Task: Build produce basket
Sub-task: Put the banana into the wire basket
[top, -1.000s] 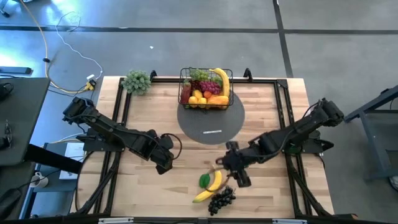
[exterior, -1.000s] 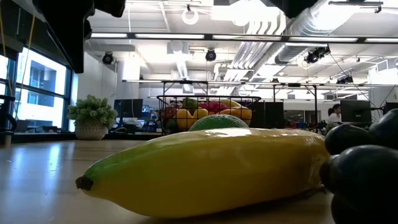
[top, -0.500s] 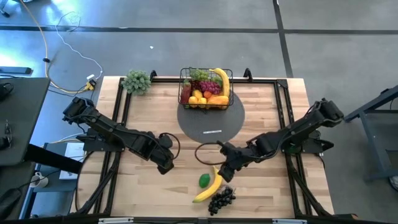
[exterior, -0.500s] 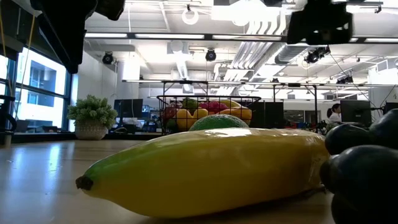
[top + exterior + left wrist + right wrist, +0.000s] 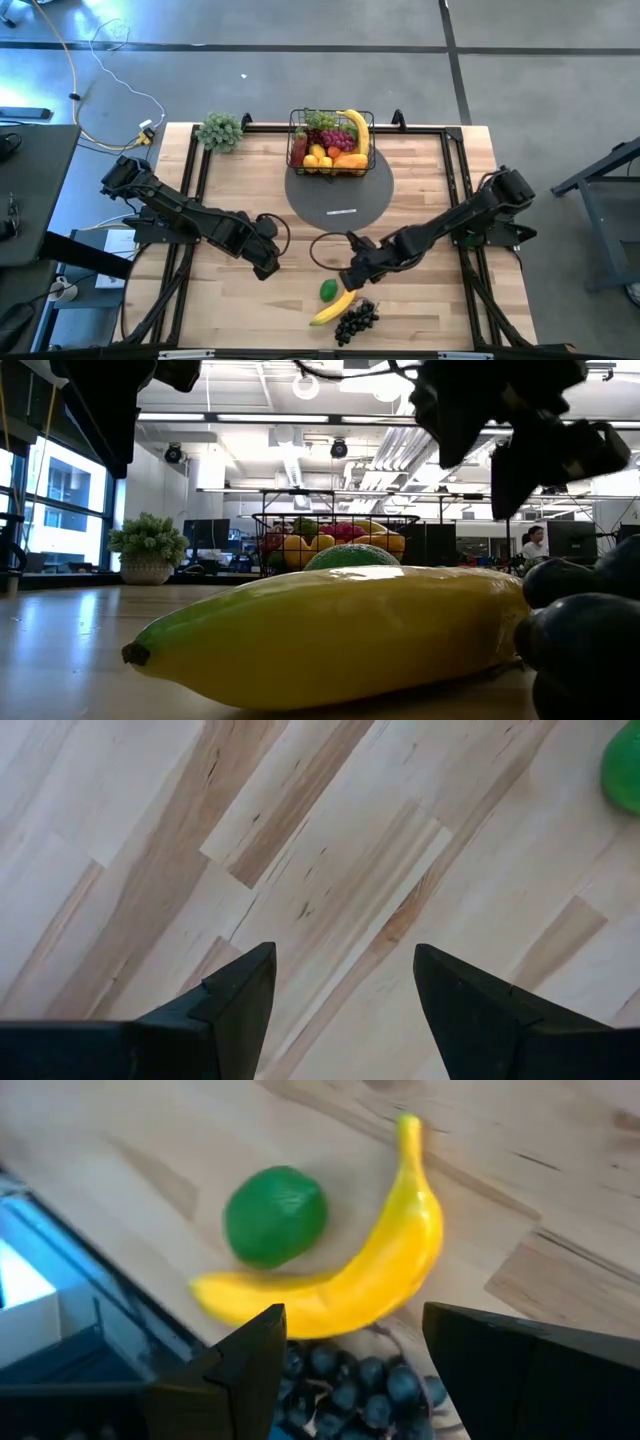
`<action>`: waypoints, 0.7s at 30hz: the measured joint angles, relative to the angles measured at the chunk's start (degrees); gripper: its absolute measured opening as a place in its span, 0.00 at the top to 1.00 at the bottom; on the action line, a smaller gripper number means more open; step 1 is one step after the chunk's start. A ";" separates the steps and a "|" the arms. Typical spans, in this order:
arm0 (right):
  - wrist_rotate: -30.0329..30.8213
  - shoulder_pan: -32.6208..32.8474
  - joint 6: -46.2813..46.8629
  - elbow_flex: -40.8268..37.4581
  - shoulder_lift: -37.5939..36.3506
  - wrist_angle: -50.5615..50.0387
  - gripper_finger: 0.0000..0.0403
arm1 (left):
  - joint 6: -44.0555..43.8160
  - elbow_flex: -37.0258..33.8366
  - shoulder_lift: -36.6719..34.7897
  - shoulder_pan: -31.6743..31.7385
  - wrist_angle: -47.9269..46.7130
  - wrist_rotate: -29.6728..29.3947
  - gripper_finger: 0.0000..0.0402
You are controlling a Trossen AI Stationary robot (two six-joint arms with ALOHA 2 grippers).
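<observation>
The right gripper (image 5: 352, 279) stood with its jaws apart and nothing between them, hanging just above the loose produce at the table's near edge. Seen past those open jaws, the banana (image 5: 352, 1276) lay almost centred under the gap, the green round fruit (image 5: 275, 1216) sat just beside its inner curve, and the dark grapes (image 5: 350, 1380) were tucked against it on the opposite side. That crowding was the likely trouble: a descent slightly off line could have landed one finger on the green fruit or the grapes instead of the wood, rolling the fruit off toward the table edge or pushing the banana aside. A grip taken across the banana's curved, slick body could also have let it swivel or slip during the carry. Farther out, the basket (image 5: 331, 141) stood well beyond the jaws on the grey mat (image 5: 340, 197), already heaped, so a banana dropped on top might have slid off. The left gripper (image 5: 265, 259) waited with open, empty jaws over bare wood.
</observation>
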 joint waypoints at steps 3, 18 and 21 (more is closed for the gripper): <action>-0.06 0.00 2.31 0.00 1.68 -0.03 0.46 | 0.15 0.00 0.00 0.00 0.00 -0.23 0.43; -0.04 -0.15 13.46 0.00 7.10 0.32 0.46 | 2.72 0.00 0.00 0.00 0.05 -2.08 0.43; -0.11 -0.15 13.81 0.00 8.07 1.38 0.46 | 2.73 0.00 0.00 0.00 0.07 -2.74 0.43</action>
